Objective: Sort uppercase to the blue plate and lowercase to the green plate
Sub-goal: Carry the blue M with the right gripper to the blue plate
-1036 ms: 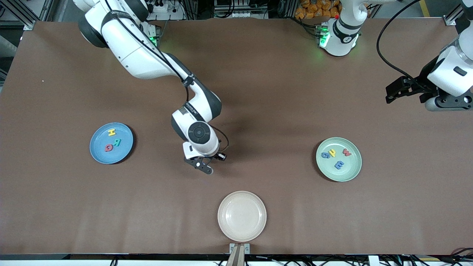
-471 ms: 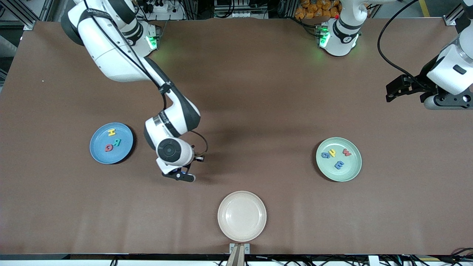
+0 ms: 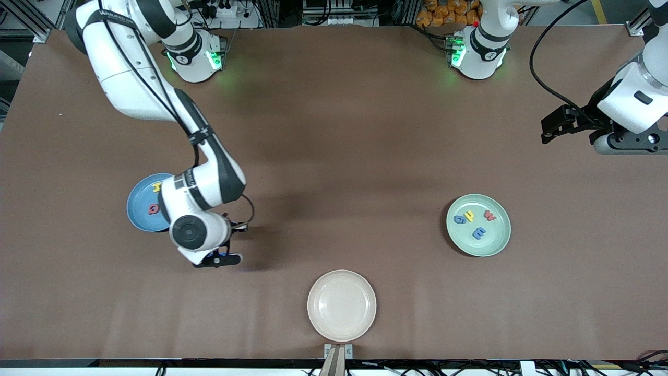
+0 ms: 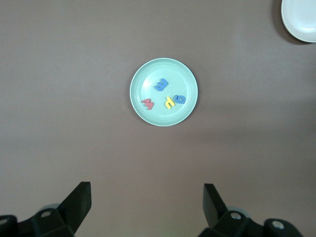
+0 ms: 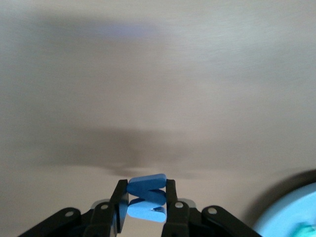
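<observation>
A: Right gripper [image 5: 143, 200] first. Fingers [image 5: 120, 205] pinch a light-blue foam letter [image 5: 146, 196] edge-on, probably the capital M. In the front view the gripper hangs over bare table, just beside the blue plate [image 3: 136, 216].

B: Blue plate contents?

A: Yellow H [image 3: 156, 186] and red Q [image 3: 153, 209] show. The right arm covers the rest of the plate, so the teal R can't be confirmed.

B: Left gripper [image 4: 147, 207]?

A: Jaws spread wide, nothing between them. That arm waits high over its end of the table, its camera looking down on the green plate [image 4: 143, 114].

B: Lowercase side?

A: Done, by my reading. Blue g [image 3: 460, 219], yellow h [image 3: 469, 215], red w [image 3: 490, 214] and blue m [image 3: 479, 233] all lie in the green plate. The cream plate [image 3: 342, 305] is bare.

B: Remaining?

A: Carry the held letter over the blue plate and release. Likely the last piece.
</observation>
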Controlling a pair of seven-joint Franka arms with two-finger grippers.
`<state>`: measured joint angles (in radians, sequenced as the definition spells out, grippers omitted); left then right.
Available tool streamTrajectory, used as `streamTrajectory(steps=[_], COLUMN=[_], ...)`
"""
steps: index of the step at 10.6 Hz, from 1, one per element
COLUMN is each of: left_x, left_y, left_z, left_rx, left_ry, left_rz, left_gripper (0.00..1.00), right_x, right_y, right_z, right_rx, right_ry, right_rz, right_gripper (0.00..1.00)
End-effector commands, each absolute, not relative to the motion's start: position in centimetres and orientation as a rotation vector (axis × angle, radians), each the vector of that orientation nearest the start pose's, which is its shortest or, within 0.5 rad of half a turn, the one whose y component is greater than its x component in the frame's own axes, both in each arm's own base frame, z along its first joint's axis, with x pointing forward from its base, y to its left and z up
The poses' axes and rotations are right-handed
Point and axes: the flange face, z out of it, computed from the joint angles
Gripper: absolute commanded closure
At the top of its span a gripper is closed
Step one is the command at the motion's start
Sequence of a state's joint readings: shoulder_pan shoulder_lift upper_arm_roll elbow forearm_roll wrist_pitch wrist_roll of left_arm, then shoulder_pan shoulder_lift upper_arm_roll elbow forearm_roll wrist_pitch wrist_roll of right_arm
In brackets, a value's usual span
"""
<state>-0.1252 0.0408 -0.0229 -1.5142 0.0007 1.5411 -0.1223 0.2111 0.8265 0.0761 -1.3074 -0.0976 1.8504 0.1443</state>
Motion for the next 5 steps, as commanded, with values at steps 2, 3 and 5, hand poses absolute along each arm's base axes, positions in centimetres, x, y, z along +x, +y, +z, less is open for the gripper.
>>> streamTrajectory(steps=[2,3,5], left_x=[55.1,55.1,55.1], left_y=[-8.4,-8.2,-7.9], left_z=[63.1,63.1,63.2], left_rx=[-3.152,-3.153,-3.154], left_ry=[0.018,0.015,0.013], left_rz=[0.024,0.027,0.025], left_gripper=[0.0,0.0,0.0], right_x=[69.0,69.2,66.9], right_y=[8.6,6.0,2.9], right_z=[25.2,25.5,25.3], right_rx=[-3.107,-3.103,-3.074], right_ry=[-0.53,-0.596,-0.573], right_rz=[0.525,0.541,0.641], right_gripper=[0.7,0.7,0.7])
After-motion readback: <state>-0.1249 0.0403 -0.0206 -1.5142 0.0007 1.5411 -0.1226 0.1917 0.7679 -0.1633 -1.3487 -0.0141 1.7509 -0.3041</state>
